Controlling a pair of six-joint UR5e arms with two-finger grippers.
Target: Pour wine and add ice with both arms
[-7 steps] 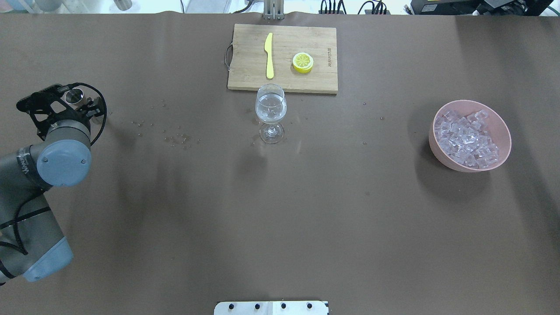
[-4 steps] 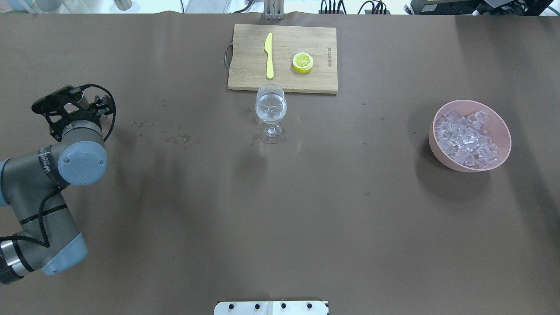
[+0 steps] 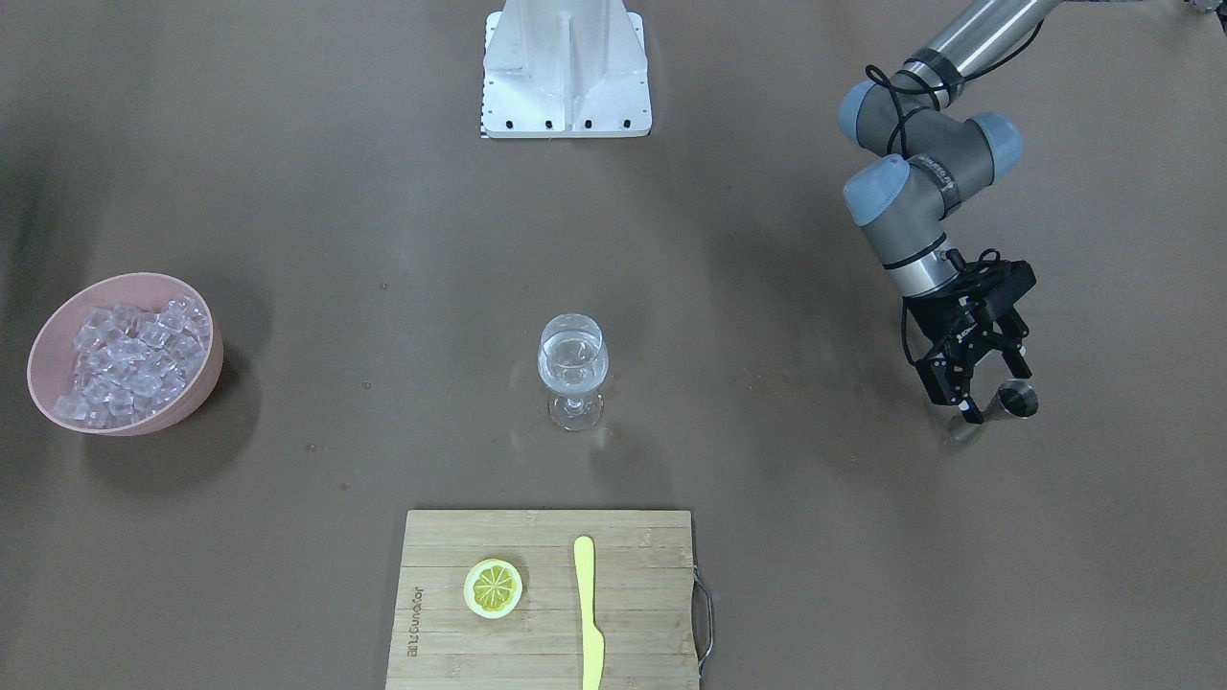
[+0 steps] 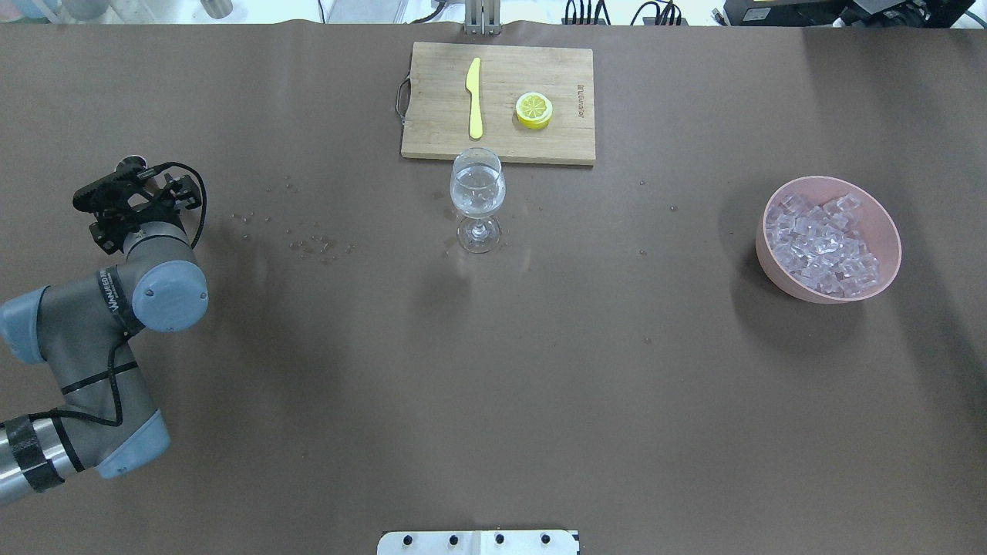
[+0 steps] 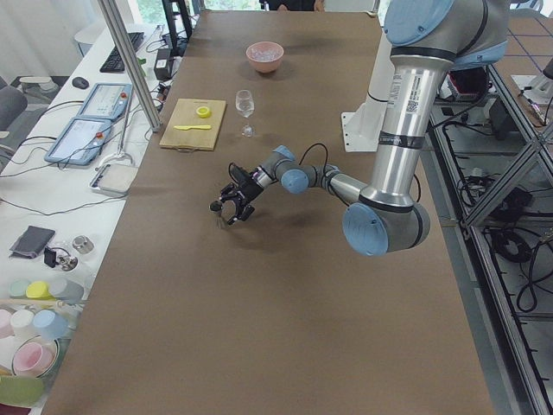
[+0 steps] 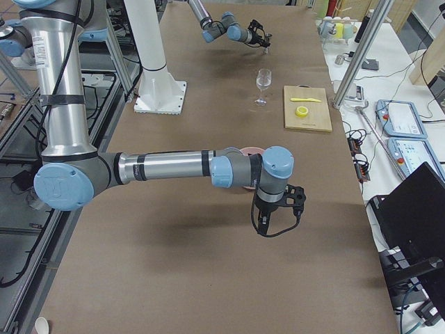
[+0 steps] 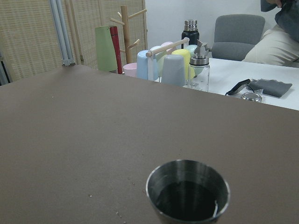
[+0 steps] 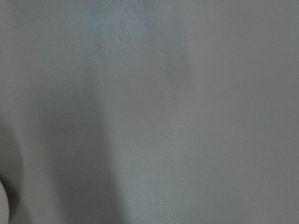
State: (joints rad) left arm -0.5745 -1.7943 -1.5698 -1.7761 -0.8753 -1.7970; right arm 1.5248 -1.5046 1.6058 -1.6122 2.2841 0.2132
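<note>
Now the left gripper [image 3: 992,391] hangs with jaws apart, a steel cup [image 3: 1017,400] just beside it, seemingly untouched. The wine [image 4: 477,199] sits in the wine glass [image 4: 478,233] mid-table; the ice [image 4: 825,243] fills a pink bowl [image 4: 777,276] at the glass's 3 o'clock from overhead. Of the right gripper [image 6: 277,212], the jaws cannot be told.

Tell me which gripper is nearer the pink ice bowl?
Right. The right gripper hangs close by the pink bowl; the left gripper is across the table, at the metal cup.
</note>
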